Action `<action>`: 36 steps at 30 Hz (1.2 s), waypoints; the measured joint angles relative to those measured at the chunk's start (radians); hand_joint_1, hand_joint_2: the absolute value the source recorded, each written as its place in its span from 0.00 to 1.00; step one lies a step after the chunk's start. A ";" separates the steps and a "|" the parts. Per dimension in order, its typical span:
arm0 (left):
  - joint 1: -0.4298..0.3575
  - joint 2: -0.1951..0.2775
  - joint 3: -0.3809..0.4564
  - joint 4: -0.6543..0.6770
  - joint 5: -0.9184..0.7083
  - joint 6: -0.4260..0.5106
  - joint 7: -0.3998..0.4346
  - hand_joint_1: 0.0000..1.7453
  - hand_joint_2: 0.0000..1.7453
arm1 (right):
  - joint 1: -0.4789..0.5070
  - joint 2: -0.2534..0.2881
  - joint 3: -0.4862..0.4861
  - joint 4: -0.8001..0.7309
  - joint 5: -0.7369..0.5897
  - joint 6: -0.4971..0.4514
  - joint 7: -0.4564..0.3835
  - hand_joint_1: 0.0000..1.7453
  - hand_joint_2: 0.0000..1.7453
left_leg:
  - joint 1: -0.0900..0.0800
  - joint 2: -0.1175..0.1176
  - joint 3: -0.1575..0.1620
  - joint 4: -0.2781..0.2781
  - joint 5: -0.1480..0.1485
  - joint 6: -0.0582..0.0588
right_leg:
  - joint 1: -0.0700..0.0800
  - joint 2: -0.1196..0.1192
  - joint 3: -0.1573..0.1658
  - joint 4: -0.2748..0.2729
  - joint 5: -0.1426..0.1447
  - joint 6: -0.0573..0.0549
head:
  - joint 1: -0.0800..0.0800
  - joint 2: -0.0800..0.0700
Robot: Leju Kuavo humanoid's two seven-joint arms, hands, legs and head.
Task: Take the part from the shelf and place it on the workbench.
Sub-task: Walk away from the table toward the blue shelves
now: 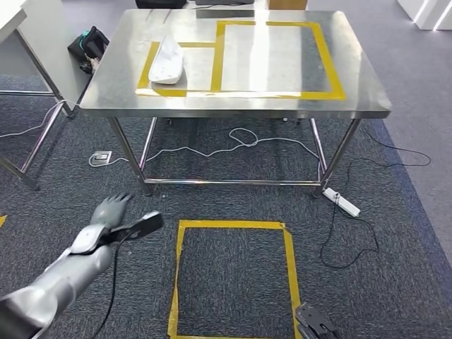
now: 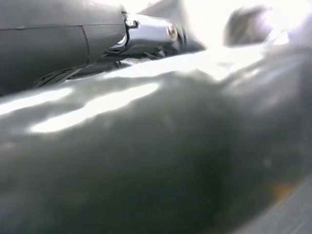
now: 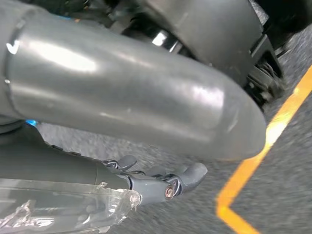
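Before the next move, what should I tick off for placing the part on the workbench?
1. Part held by left robot hand: not ok.
2. Large yellow-taped rectangle on stainless steel workbench free: ok.
3. Small taped rectangle free: not ok, white curved part lies in it.
4. Workbench within reach: probably not ok, it stands beyond the yellow tape floor square.
5. Right robot hand empty: ok.
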 joint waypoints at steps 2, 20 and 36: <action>0.080 0.031 0.060 0.017 0.041 0.015 -0.005 0.00 0.00 | 0.014 -0.020 0.011 -0.021 -0.013 -0.028 -0.008 0.00 0.00 | -0.002 0.005 -0.010 0.004 0.012 -0.009 | 0.003 0.004 0.076 -0.117 -0.058 -0.010 | -0.001 0.000; 0.458 0.065 0.405 0.131 0.264 -0.003 -0.107 0.00 0.00 | 0.061 -0.182 0.223 -0.219 -0.163 -0.339 -0.117 0.00 0.00 | 0.005 -0.002 -0.034 -0.024 0.061 -0.024 | 0.015 -0.009 0.056 -0.152 -0.050 -0.040 | -0.001 0.000; 0.553 0.030 0.616 0.189 0.482 0.015 -0.060 0.00 0.00 | 0.062 -0.275 0.400 -0.350 -0.259 -0.499 -0.208 0.00 0.00 | 0.005 -0.012 -0.031 -0.046 0.072 0.012 | 0.007 -0.014 0.052 -0.119 -0.082 -0.007 | 0.000 0.000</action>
